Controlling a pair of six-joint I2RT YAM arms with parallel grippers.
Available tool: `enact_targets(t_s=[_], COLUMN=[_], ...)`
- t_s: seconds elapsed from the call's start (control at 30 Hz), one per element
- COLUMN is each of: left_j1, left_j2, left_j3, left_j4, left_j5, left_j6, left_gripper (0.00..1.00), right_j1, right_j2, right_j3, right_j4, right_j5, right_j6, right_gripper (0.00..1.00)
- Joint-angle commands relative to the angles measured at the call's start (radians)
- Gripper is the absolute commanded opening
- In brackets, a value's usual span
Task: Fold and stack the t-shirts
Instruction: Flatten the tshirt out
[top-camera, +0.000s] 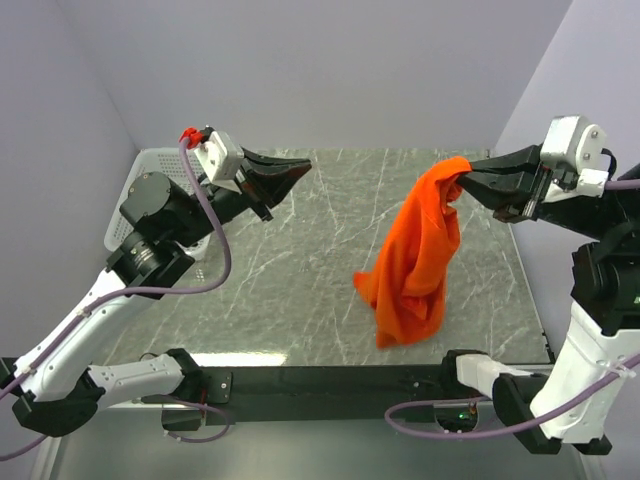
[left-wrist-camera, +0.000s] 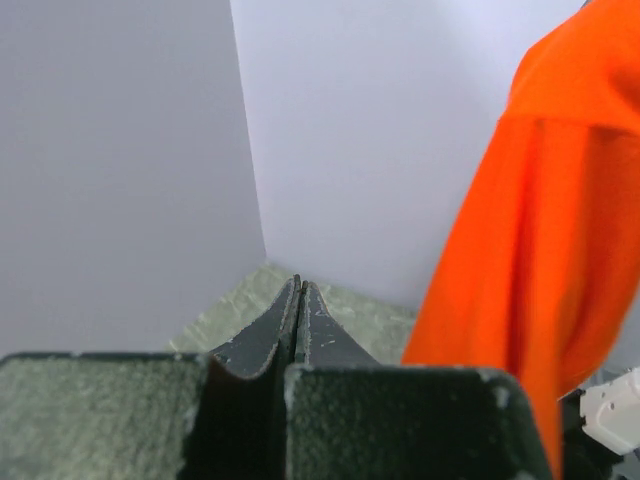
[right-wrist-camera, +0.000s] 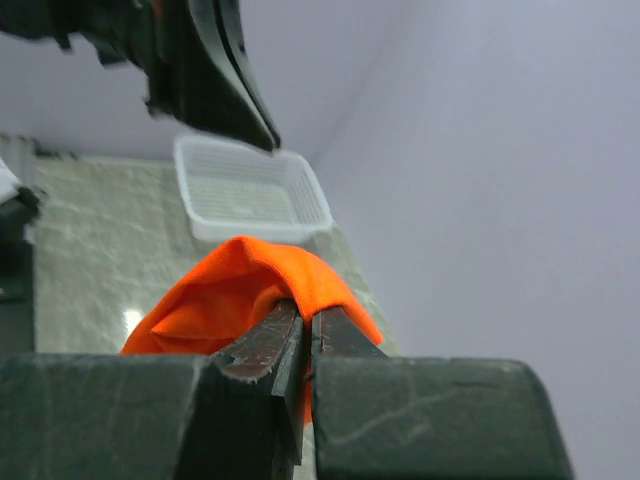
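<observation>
An orange-red t-shirt hangs bunched from my right gripper, which is shut on a fold at its top; the lower end hangs free above the marble table. In the right wrist view the cloth drapes over the closed fingertips of the right gripper. My left gripper is raised at the back left, shut and holding nothing, well apart from the shirt. The left wrist view shows the left gripper with jaws pressed together and the t-shirt hanging to the right.
A white mesh basket sits at the table's back left corner, partly under the left arm, and the basket also shows in the right wrist view. Grey walls close in the back and both sides. A black rail runs along the near edge.
</observation>
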Motion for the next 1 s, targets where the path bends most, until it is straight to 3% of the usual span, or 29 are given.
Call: enact_targets(t_s=[0.0,0.13,0.23,0.33,0.4,0.43,0.53,0.57,0.63,0.7,0.8,0.87,0.97], left_j1=[-0.002,-0.003,-0.003,-0.002,-0.002,-0.002,0.001,0.003,0.004,0.011,0.053,0.125,0.202], left_j2=[-0.046,-0.144,-0.218,-0.264,-0.291,-0.297,-0.314,-0.313,-0.302,-0.265,-0.183,-0.094,0.050], left_j3=[0.007,-0.107,-0.204,-0.304,-0.364,-0.422,-0.511,-0.528,-0.565,-0.585,-0.605,-0.615,-0.620], left_j4=[-0.116,-0.158,-0.185,-0.221,-0.221,-0.213,-0.217,-0.224,-0.243,-0.265,-0.271,-0.233,-0.164], left_j5=[-0.058,-0.199,-0.299,-0.382,-0.433,-0.445,-0.513,-0.535,-0.554,-0.568,-0.509,-0.357,-0.178], left_j6=[-0.046,-0.091,-0.161,-0.241,-0.308,-0.331,-0.437,-0.465,-0.544,-0.621,-0.669,-0.707,-0.741], left_gripper=[0.01,0.01,0.01,0.01,0.01,0.03,0.19,0.36,0.50,0.70,0.77,0.75,0.75], right_j1=[0.037,0.270,0.407,0.564,0.628,0.648,0.645,0.639,0.610,0.535,0.450,0.429,0.427], right_j2=[0.014,0.038,0.143,0.339,0.449,0.554,0.693,0.701,0.675,0.599,0.507,0.459,0.338], right_j3=[-0.136,-0.449,-0.590,-0.538,-0.481,-0.420,-0.321,-0.315,-0.357,-0.472,-0.618,-0.701,-0.902], right_j4=[0.281,0.263,0.339,0.335,0.344,0.367,0.347,0.329,0.278,0.231,0.069,-0.016,-0.069], right_j5=[-0.070,0.140,0.311,0.526,0.630,0.658,0.711,0.730,0.697,0.575,0.498,0.513,0.589], right_j6=[0.295,0.174,0.241,0.240,0.274,0.300,0.335,0.285,0.236,0.136,-0.062,-0.216,-0.284], right_gripper=[0.00,0.00,0.00,0.00,0.11,0.25,0.60,0.63,0.68,0.68,0.69,0.69,0.68])
